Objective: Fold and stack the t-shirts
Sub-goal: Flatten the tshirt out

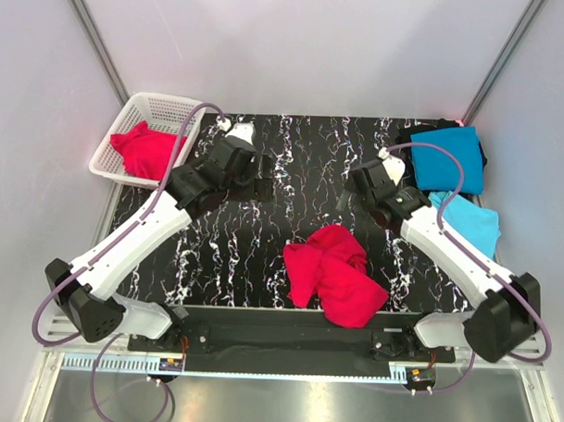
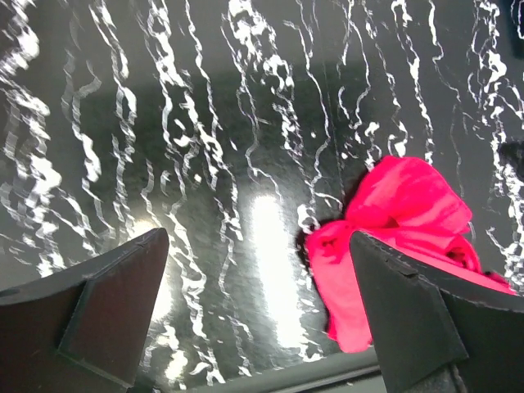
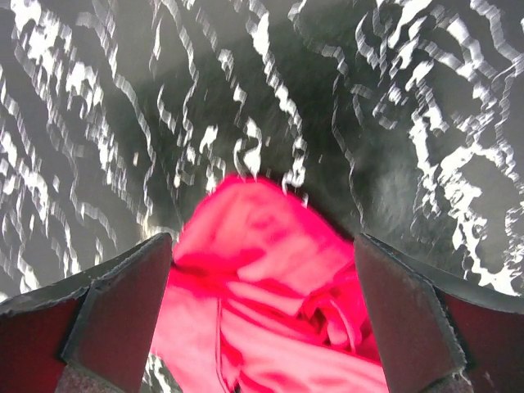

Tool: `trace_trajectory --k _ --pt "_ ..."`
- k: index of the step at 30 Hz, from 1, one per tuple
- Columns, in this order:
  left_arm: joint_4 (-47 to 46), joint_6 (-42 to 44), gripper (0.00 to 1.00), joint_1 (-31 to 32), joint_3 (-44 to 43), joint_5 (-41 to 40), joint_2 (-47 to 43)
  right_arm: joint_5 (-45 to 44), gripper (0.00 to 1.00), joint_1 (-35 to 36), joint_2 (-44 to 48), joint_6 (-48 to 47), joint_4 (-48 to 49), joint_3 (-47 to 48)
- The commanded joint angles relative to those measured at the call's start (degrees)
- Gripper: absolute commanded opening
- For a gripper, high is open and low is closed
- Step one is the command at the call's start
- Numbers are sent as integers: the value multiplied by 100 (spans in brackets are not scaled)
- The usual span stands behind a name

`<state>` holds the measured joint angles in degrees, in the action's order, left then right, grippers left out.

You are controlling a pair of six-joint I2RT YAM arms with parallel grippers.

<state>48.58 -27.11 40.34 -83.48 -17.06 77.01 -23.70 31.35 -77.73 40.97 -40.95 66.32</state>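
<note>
A crumpled crimson-red t-shirt [image 1: 334,273] lies on the black marbled table, near the front middle. It shows at the right of the left wrist view [image 2: 393,221] and fills the lower middle of the right wrist view [image 3: 270,286]. A second red t-shirt [image 1: 147,151] lies in the white mesh basket [image 1: 179,104]. A teal-blue folded t-shirt [image 1: 448,158] and a sky-blue one [image 1: 469,222] lie at the right. My left gripper [image 1: 250,184] [image 2: 262,327] is open and empty, above bare table. My right gripper [image 1: 355,197] [image 3: 262,327] is open and empty, above the crumpled shirt's far edge.
The basket stands at the back left corner, on the marbled mat [image 1: 303,147]. White walls close in the left, right and back sides. A dark bar [image 1: 287,327] runs along the table's front edge between the arm bases.
</note>
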Motion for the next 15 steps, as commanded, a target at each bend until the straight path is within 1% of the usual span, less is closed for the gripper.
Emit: trace_trajectory --k 1,3,4,6,8,12,15 --pt "-190 -601 98 35 235 429 146 839 100 -7 679 -282 209 -417" --pt "-357 -759 98 167 638 903 165 964 100 2 1171 -256 254 -857" --pt "-575 -769 98 394 797 976 148 990 100 11 1338 -230 280 -997" --pt "-874 -839 98 641 1148 1064 33 973 100 20 1603 -221 211 -1314" --pt "-1016 -953 98 791 1316 1265 16 938 100 20 1499 -160 9 -1438" --pt "-1577 -1225 99 826 1712 2081 138 947 100 20 1103 -46 -159 -1544" --pt "-2069 -1410 98 879 1783 2644 392 833 100 20 989 60 -150 -1684"
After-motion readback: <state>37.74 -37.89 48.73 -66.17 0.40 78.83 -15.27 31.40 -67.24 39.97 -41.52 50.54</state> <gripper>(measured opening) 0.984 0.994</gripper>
